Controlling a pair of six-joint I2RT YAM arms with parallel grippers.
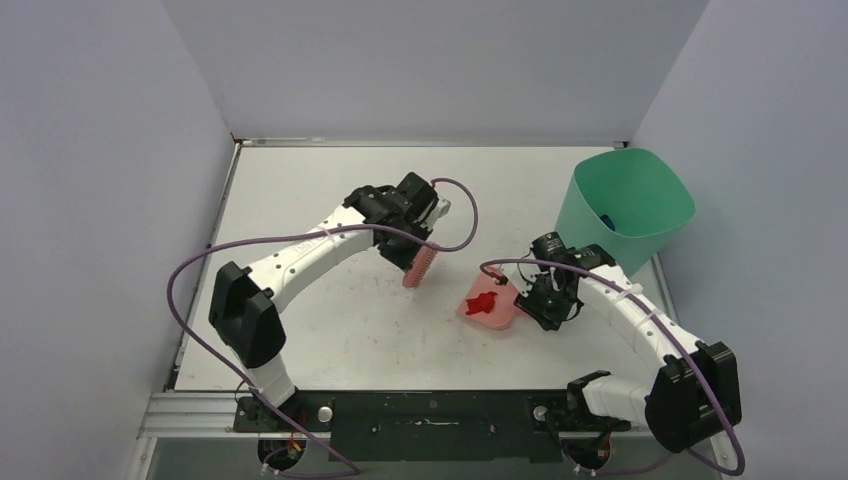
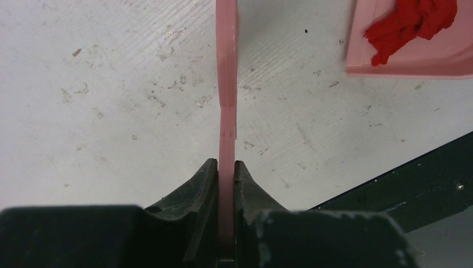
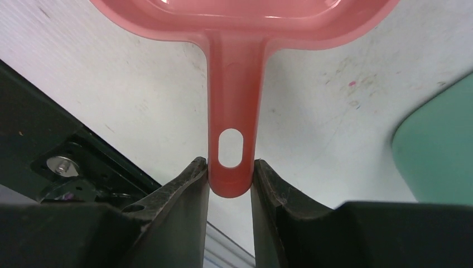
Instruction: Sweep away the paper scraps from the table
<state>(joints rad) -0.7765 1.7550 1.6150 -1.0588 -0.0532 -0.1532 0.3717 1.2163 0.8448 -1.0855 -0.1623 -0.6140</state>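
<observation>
A red paper scrap point(image 1: 484, 301) lies inside the pink dustpan point(image 1: 500, 313), right of the table's middle; it also shows in the left wrist view point(image 2: 413, 22). My right gripper point(image 1: 537, 300) is shut on the dustpan's handle point(image 3: 231, 117). My left gripper point(image 1: 415, 240) is shut on the pink brush point(image 1: 420, 268), bristles down, left of the dustpan and apart from it. The brush's thin handle point(image 2: 227, 84) runs up between my left fingers. A blue scrap point(image 1: 608, 221) lies inside the green bin. No other scraps show on the white table point(image 1: 300, 200).
A green bin point(image 1: 625, 205) stands at the table's back right, close behind my right arm; its edge shows in the right wrist view point(image 3: 440, 156). Grey-lilac walls close in the table on three sides. The black mounting rail point(image 1: 430, 410) runs along the near edge.
</observation>
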